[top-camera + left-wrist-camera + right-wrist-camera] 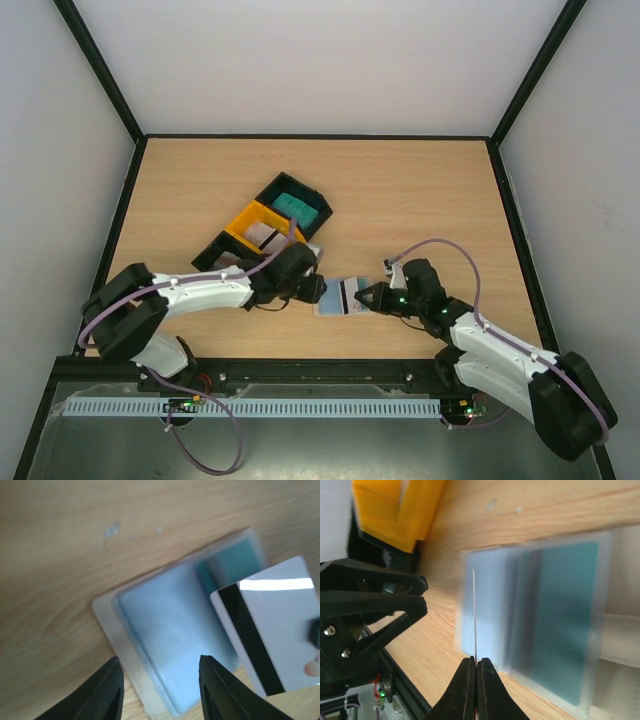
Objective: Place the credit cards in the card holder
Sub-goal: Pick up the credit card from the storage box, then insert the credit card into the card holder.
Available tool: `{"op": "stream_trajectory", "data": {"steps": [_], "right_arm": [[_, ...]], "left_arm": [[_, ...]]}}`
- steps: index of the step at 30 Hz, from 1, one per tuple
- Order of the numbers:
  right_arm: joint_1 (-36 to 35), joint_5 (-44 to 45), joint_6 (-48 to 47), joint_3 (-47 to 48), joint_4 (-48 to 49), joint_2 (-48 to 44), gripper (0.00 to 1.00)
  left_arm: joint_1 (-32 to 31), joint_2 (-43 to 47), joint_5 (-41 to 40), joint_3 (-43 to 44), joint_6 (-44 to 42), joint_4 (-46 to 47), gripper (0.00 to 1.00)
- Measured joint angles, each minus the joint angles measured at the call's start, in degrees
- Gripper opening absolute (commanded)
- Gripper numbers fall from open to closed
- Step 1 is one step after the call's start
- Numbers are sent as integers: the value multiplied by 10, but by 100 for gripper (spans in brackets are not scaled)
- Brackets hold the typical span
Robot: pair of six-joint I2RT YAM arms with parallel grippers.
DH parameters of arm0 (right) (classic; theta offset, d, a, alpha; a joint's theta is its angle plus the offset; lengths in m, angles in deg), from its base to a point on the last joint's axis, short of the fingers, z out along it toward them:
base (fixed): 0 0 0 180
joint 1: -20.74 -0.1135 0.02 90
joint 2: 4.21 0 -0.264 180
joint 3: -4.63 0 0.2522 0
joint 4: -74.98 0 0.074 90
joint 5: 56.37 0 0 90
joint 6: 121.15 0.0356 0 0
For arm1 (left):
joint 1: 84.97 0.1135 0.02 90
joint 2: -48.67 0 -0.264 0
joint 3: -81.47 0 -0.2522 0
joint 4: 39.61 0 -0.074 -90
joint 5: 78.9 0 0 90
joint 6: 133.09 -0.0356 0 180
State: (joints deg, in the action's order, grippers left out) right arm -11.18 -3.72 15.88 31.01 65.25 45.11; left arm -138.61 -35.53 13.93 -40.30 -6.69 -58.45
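Observation:
The card holder (330,303) lies open on the table, light blue inside (170,630). A teal card (235,562) sits in its far pocket, also shown in the right wrist view (565,615). My right gripper (366,297) is shut on a white-grey card with a dark stripe (280,625) and holds it over the holder; in the right wrist view the card (474,610) is edge-on between the closed jaws (476,667). My left gripper (162,690) is open and empty, its fingers astride the holder's near edge. A pale card (265,236) lies in the yellow tray.
Joined trays stand behind the left gripper: a black one (315,203) holding something teal, a yellow one (243,222), and a black one (207,256) partly under the left arm. The yellow tray (395,510) shows close by in the right wrist view.

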Motion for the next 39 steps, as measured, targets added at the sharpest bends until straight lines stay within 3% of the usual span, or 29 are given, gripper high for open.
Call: {"op": "stream_trajectory", "data": {"steps": [7, 18, 28, 39], "right_arm": [[0, 19, -6, -11, 46, 84, 2], [0, 68, -5, -27, 89, 95, 2], [2, 37, 2, -29, 151, 182, 2], [4, -12, 8, -12, 191, 248, 2]], "left_arm": [[-15, -55, -2, -12, -3, 6, 36], [-17, -57, -4, -34, 5, 27, 29], [-19, -67, -18, -37, 19, 22, 14], [-28, -69, -35, -40, 28, 22, 13]]}}
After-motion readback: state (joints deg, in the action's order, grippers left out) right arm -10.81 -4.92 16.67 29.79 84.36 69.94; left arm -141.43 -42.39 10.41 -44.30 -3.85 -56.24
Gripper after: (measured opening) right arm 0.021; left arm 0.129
